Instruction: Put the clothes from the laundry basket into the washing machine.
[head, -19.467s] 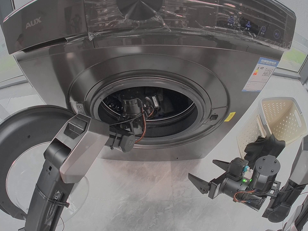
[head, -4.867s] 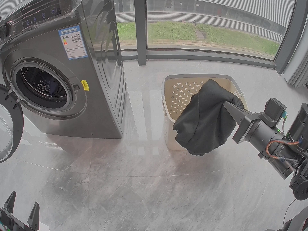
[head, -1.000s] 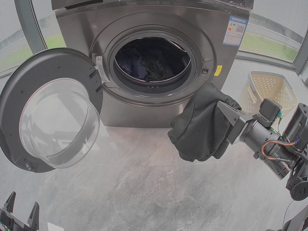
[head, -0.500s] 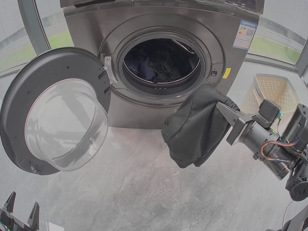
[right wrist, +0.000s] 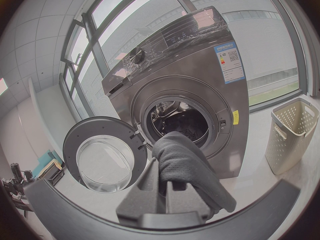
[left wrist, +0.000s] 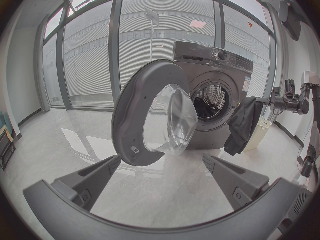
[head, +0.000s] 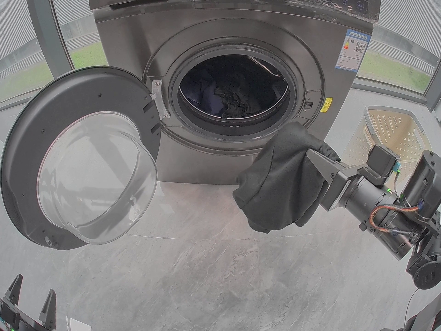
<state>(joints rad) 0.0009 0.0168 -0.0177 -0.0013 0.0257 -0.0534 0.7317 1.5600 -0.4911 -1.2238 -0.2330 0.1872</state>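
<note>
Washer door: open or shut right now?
Open. The door stands swung wide on its hinge, off the washer front, and clothes inside show through the opening.

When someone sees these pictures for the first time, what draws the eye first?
The dark garment hangs from the shut right gripper, in front of the washing machine. The machine's door stands wide open on the left, and dark clothes lie in the drum.
</note>
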